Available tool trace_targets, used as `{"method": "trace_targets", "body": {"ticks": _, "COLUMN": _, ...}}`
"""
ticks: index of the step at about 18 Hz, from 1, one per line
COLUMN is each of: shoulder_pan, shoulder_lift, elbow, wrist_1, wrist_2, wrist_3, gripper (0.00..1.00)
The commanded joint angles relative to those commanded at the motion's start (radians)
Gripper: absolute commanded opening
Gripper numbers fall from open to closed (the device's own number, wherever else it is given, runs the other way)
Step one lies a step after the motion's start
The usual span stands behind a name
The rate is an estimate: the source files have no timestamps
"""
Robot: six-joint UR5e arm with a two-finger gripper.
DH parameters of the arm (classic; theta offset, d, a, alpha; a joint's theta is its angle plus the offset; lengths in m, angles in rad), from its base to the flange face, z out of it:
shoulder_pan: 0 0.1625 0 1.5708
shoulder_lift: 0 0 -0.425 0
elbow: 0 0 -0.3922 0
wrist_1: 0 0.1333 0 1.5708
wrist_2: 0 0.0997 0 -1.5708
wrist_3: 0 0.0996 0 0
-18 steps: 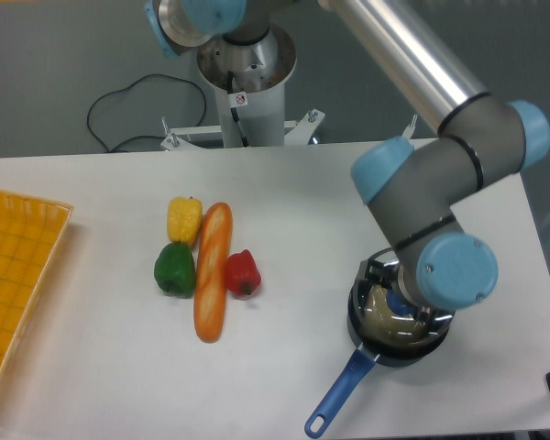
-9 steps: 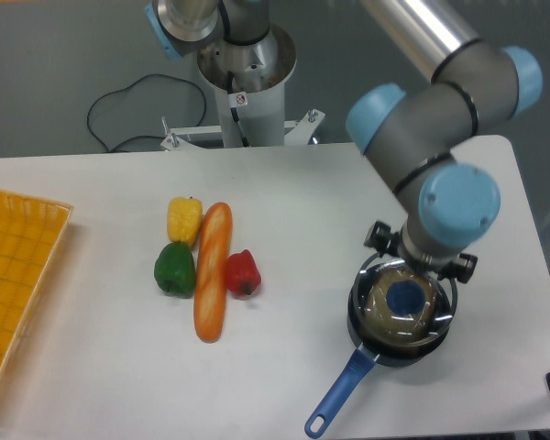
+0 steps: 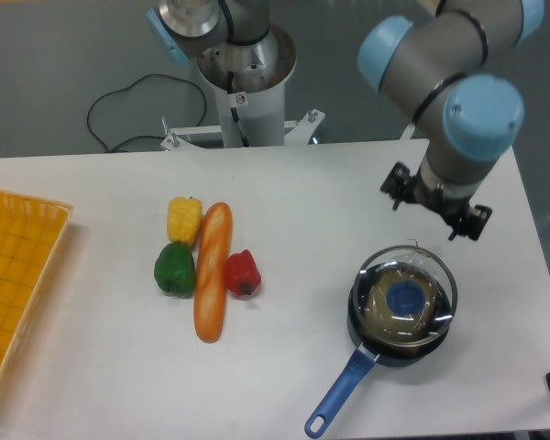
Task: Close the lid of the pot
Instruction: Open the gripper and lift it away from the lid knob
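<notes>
The pot lid (image 3: 404, 297), clear glass with a blue centre knob, lies flat on the pot (image 3: 357, 320), a small dark pan at the table's front right. Its blue handle (image 3: 338, 396) points toward the front edge. My gripper (image 3: 433, 209) hangs above and just behind the pot, clear of the lid. Its jaws are spread wide with nothing between them.
A yellow pepper (image 3: 184, 220), a green pepper (image 3: 174, 269), a red pepper (image 3: 242, 272) and a long bread loaf (image 3: 212, 270) lie mid-table. A yellow basket (image 3: 14, 284) sits at the left edge. The arm's base (image 3: 246, 82) stands at the back.
The gripper rose up and back from the pot. The lid stayed on the pot.
</notes>
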Motion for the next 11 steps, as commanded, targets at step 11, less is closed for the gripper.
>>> {"method": "trace_targets", "body": {"ticks": 11, "shoulder_pan": 0.149, "shoulder_lift": 0.08, "elbow": -0.097, "wrist_1": 0.003, "wrist_2": 0.003, "wrist_3": 0.221, "gripper": 1.0}}
